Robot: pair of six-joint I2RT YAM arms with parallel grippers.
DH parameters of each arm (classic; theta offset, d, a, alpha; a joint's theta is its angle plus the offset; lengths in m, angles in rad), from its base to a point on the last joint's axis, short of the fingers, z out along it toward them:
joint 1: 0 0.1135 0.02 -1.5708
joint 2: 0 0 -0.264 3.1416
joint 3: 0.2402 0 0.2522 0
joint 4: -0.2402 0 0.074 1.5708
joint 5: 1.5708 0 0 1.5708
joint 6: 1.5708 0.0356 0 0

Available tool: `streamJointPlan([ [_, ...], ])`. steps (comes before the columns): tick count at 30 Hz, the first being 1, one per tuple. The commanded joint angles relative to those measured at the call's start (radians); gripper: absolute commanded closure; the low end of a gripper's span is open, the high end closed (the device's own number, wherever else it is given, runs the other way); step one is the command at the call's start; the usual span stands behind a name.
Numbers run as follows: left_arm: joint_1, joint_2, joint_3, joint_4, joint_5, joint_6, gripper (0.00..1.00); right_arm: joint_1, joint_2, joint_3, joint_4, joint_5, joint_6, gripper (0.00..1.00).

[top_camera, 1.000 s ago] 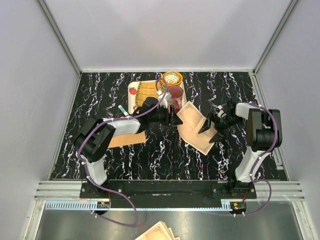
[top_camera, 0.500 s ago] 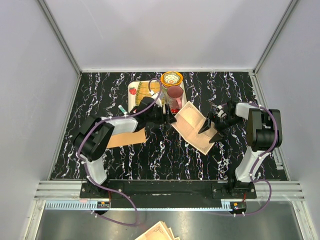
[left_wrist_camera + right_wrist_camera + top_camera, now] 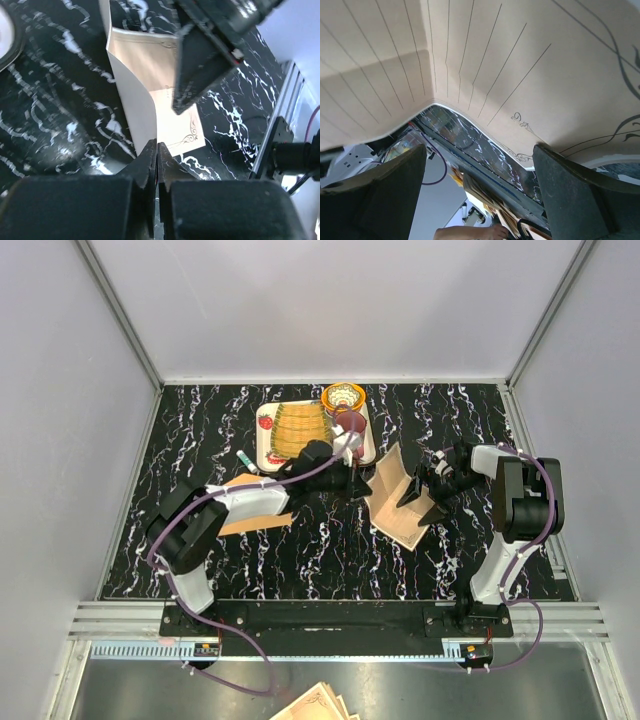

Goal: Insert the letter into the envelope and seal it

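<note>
Black, white-veined marble table (image 3: 200,440), enclosed by pale walls on three sides.

1. Left of centre: envelope (image 3: 245,522), orange-tan. It lies flat on the table, partly under the left forearm. The letter is not yet in it, and its place matches a second ago.

2. Upper centre: tray (image 3: 262,435) carrying a yellow striped stack, with a patterned bowl (image 3: 343,397) and a pink cup (image 3: 352,424) at its right end. Unchanged.

3. Centre: left gripper (image 3: 357,486). A second ago its jaws stood apart at the letter's left edge. Now they are pressed together, and the wrist view shows that edge rising from between the tips, so by appearance it is pinched.

4. Right of centre: letter (image 3: 392,508), pale beige. It lay nearly flat before. Its left part now stands up and bows rightward, while its right part sits lower. Judgement: the fold needed to fit the envelope has begun, and insertion and sealing remain.

5. Right: right gripper (image 3: 420,498), jaws wide apart at the letter's right part, clamping nothing. Whether it touches the sheet cannot be told. Unchanged.

Markings: the letter has ruled lines and scroll ornament. No brand, label or legible word is visible anywhere.
</note>
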Motion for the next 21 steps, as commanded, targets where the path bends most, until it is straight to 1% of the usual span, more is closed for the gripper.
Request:
streamJointPlan([
  [1,-0.088,-0.044,0.094,-0.08,-0.03,0.265,1.0,0.003,0.029,0.0,0.043,0.1,-0.042,0.07],
  [3,-0.119,-0.038,0.107,-0.125,-0.048,0.356,1.0,0.003,0.027,0.005,0.035,0.097,-0.05,0.07],
  [5,-0.157,-0.01,0.14,-0.184,-0.092,0.387,1.0,0.003,0.026,0.013,0.02,0.091,-0.059,0.07],
  [7,-0.168,0.024,0.166,-0.207,-0.109,0.393,1.0,0.003,0.018,0.031,0.0,0.085,-0.091,0.07],
  [11,-0.168,0.067,0.202,-0.266,-0.161,0.387,1.0,-0.014,-0.055,0.051,-0.062,0.082,-0.154,0.07],
  [14,-0.168,0.088,0.222,-0.295,-0.175,0.396,1.0,-0.039,-0.107,0.068,-0.115,0.039,-0.212,0.05],
  [18,-0.173,0.105,0.248,-0.307,-0.192,0.394,1.0,-0.114,-0.161,0.108,-0.183,-0.033,-0.313,0.0],
  [21,-0.176,0.119,0.265,-0.313,-0.192,0.394,1.0,-0.142,-0.181,0.122,-0.209,-0.05,-0.32,0.0],
])
